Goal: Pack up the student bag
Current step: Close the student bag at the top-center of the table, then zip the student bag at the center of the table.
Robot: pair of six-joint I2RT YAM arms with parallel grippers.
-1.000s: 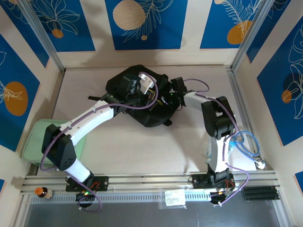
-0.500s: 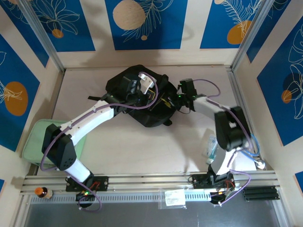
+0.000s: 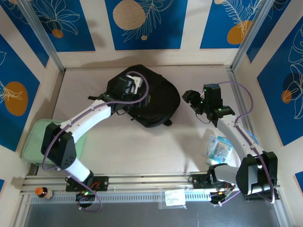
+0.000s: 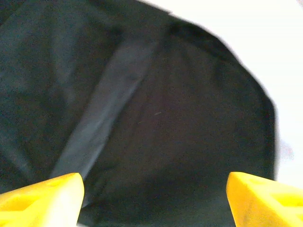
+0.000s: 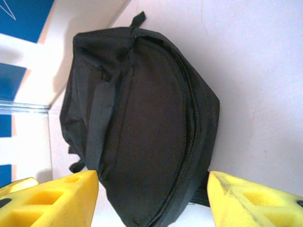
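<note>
1. Left gripper hangs over the upper left part of the student bag. In the left wrist view its yellow fingertips stand spread wide, with black fabric below them and nothing pinched between them.
2. That same view shows the student bag close up, with a grey strap running diagonally across the cloth.
3. Right gripper sits just off the bag's right edge, above bare table, apart from the fabric.
4. In the right wrist view the right gripper has its yellow fingers parted and holds nothing. The bag lies beyond them.
5. A curved zip follows the bag's rounded edge. Whether it is fully closed cannot be told.
6. The black backpack lies flat on the table towards the back wall, roughly midway between the side walls.
7. A mint-green case lies at the table's left edge, partly under the left arm and well apart from the bag.
8. A clear packet with blue print lies near the right arm's base, apart from the bag.
9. A small bottle with an orange cap stands at the near left corner, by the rail.
</note>
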